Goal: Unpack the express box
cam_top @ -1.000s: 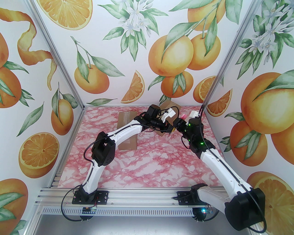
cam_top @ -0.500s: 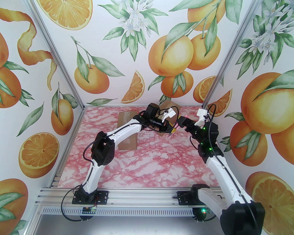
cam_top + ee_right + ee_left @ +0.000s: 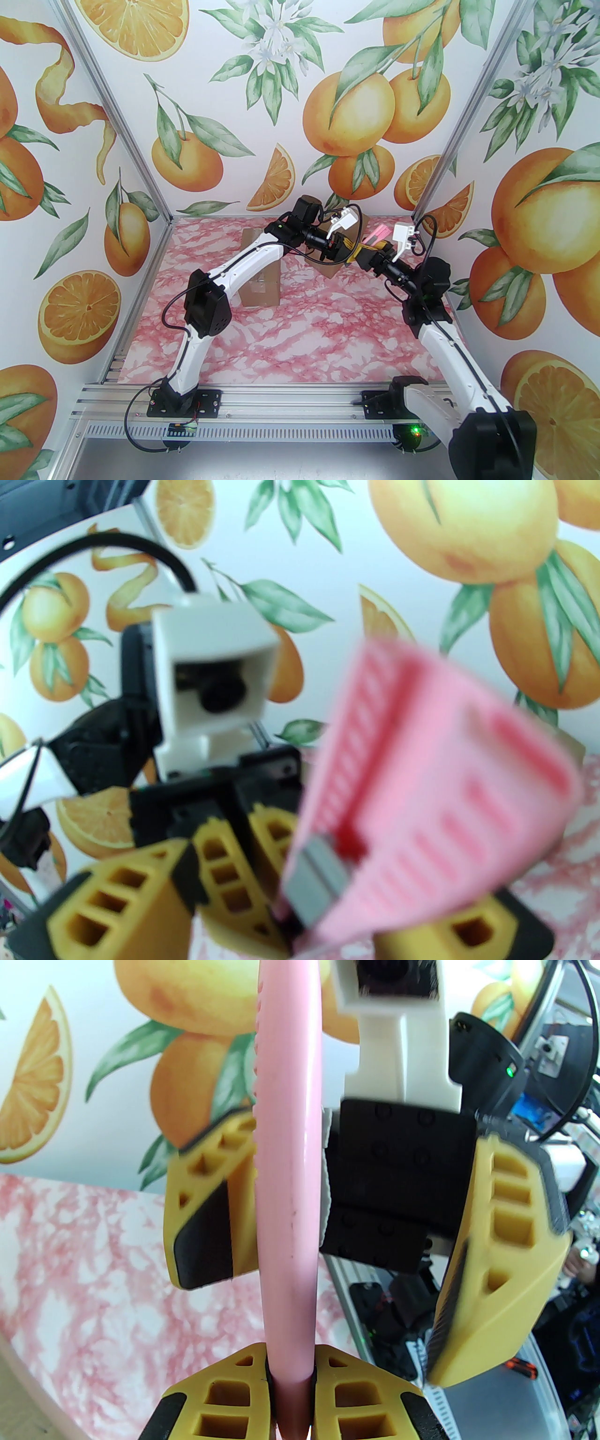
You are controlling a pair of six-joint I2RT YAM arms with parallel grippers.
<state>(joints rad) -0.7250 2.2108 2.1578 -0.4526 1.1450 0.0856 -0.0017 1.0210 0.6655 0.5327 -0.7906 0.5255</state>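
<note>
Pink marbled tabletop (image 3: 300, 337) bearing a long, taped brown cardboard box (image 3: 265, 295) lying flat under the left arm at rear left; above and to its right, left gripper (image 3: 290, 1365) clenched on an upright pink plastic utility knife (image 3: 286, 1147), right gripper (image 3: 326, 1307) spread wide, fingers astride it.

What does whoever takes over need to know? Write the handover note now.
Left gripper: shut on the pink box cutter, held in the air.
Right gripper: open, fingers straddling the cutter, not gripping.
Boxes: taped cardboard box on the table under the left arm; second box behind the grippers, partly hidden.
Done: cutter in hand.
Left: cut the tape, open, unpack.
</note>
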